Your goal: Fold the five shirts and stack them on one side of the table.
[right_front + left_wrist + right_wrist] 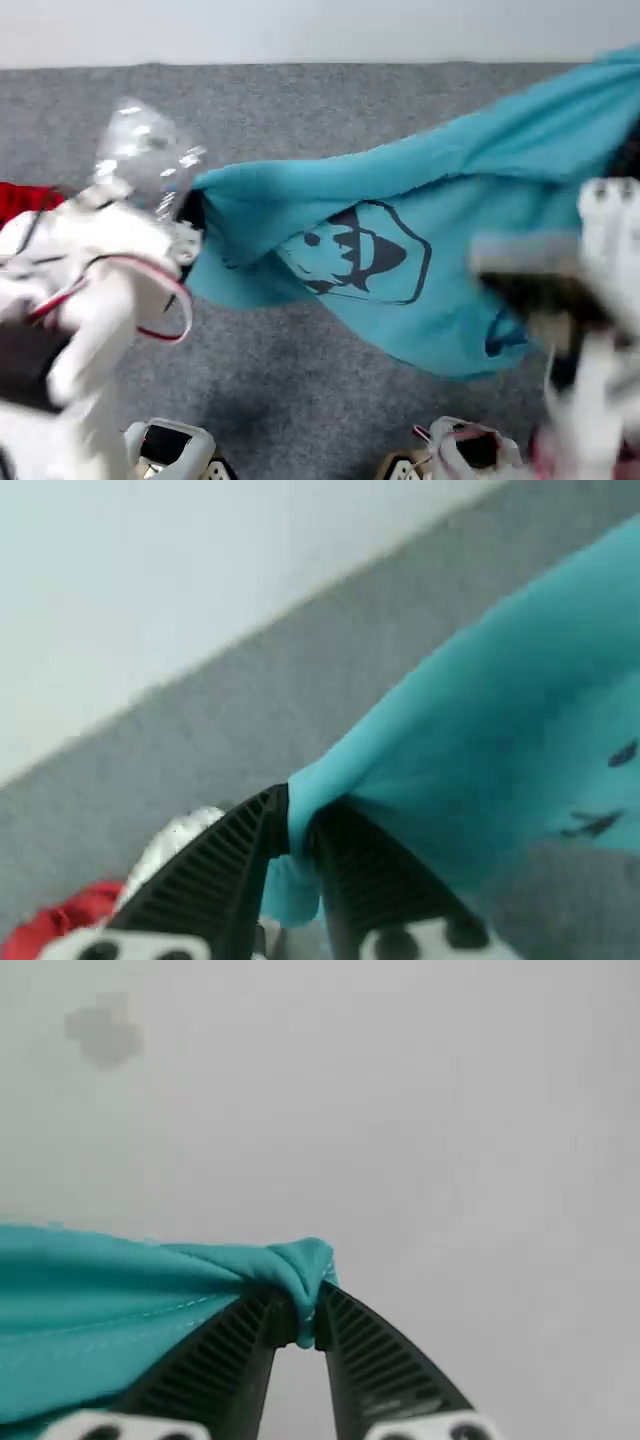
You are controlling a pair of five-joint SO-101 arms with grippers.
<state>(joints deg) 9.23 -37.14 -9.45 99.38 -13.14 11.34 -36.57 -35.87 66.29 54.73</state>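
The left pincer (298, 816) is clamped shut on a bunched edge of the teal shirt (430, 260), with the cloth squeezed between its two black ribbed fingers (225, 865). From that grip the shirt spreads away from the pincer and hangs over the grey desk (300, 110) (whether its lower edge touches the desk cannot be told). The right pincer (303, 1310) is closed in the same way on a gathered fold of the same shirt, and a small knob of cloth pokes out just past its fingertips. The shirt is drawn out between the two pincers, with a dark badge-like print (352, 255) on the stretch between them. A red shirt (22, 200) lies on the desk on the far side of the left pincer from the teal one, apart from it.
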